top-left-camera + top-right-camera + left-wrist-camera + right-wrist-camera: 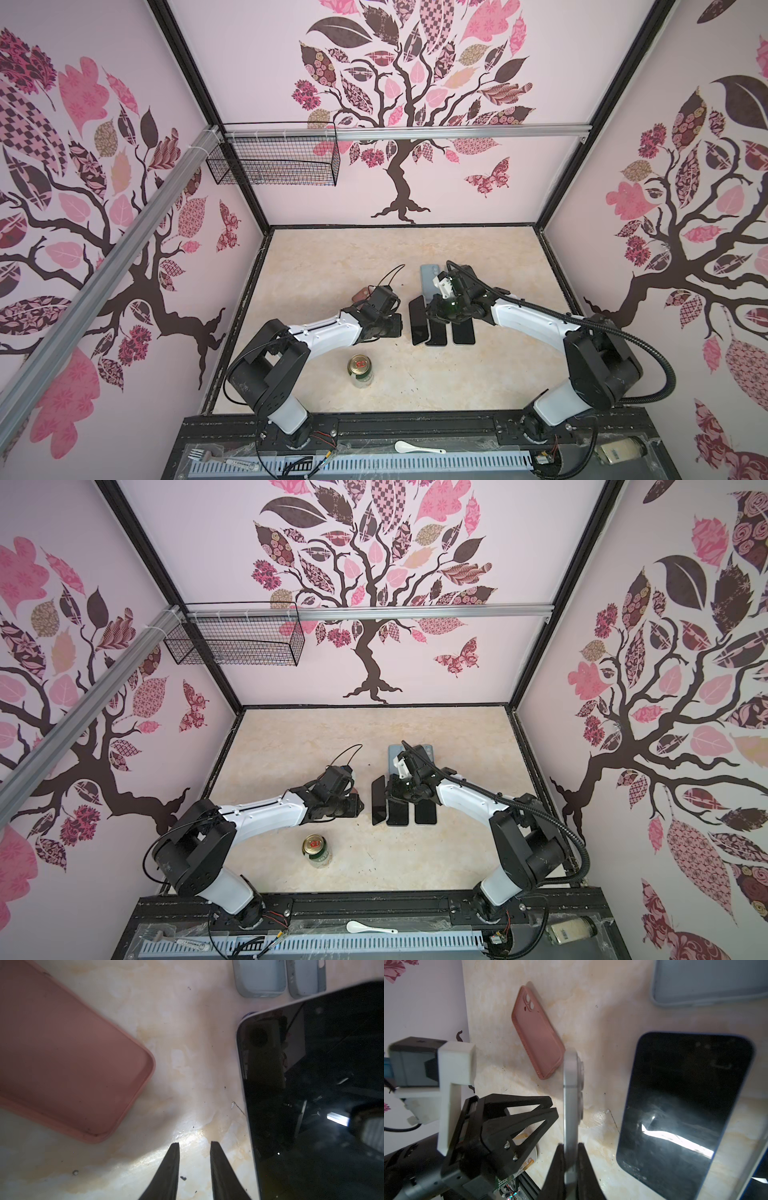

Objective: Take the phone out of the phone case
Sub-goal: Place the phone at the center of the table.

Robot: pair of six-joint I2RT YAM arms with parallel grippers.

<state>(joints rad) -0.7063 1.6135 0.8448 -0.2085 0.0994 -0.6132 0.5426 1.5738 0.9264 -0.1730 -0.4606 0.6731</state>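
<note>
On a beige marbled tabletop (332, 257), two robot arms meet near the centre. R gripper (570, 1147) is clamped on one end of a silver phone (571, 1095), holding it up on its edge, out of any case, w/ its dark screen facing the L arm. L gripper (194, 1142) hovers just beside that screen, fingers narrowly parted w/ nothing between them. Empty pink phone case (537, 1032) lies flat on the table, apart from the phone. Two other phones (463, 334) lie flat beside R gripper, grey cases (259, 978) sit behind them, and a drinks can (360, 370) stands nearer the front.
</note>
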